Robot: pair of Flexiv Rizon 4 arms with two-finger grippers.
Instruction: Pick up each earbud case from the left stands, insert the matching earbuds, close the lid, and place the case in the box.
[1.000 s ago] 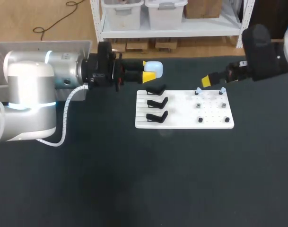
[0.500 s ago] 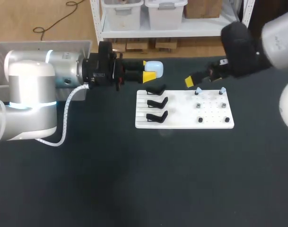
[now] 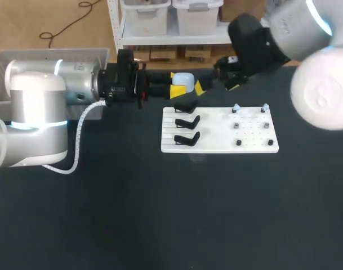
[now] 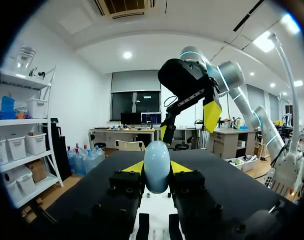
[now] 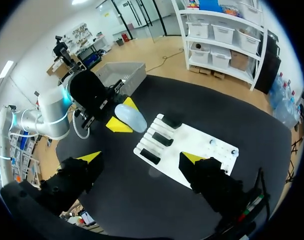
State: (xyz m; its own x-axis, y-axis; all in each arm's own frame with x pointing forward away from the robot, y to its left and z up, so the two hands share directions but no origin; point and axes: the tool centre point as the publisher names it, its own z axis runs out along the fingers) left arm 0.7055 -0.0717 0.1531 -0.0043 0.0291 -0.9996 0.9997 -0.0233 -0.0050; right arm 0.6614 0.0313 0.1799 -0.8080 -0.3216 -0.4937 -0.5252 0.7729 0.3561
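**Earbud case held aloft at far edge of board; right end effector wide, close by**

- Left end effector (image 3: 179, 85): comes in from the left, fingers level over the worktop (image 3: 160, 214). Its two yellow tips are clamped on a pale blue earbud case (image 3: 184, 80), one on each side. The left wrist view confirms it: the case (image 4: 156, 166) sits between the tips, rounded end pointing outward.
- Case position: off the worktop, just beyond the far left corner of the white board (image 3: 219, 147), above the farthest stand.
- Right end effector (image 3: 216, 84): comes in from the far right, just to the right of the case and not touching it. Its fingers are spread wide with nothing between them, as the right wrist view (image 5: 142, 159) shows.
- Board: three black stands (image 3: 187, 121) in a column on its left side, all bare. Small pegs (image 3: 239, 143) in rows on its right side. The two far pegs carry pale earbuds (image 3: 236, 107); they are too small to make out in detail.
- Grey box (image 3: 47, 53): at the far left, behind the left arm.
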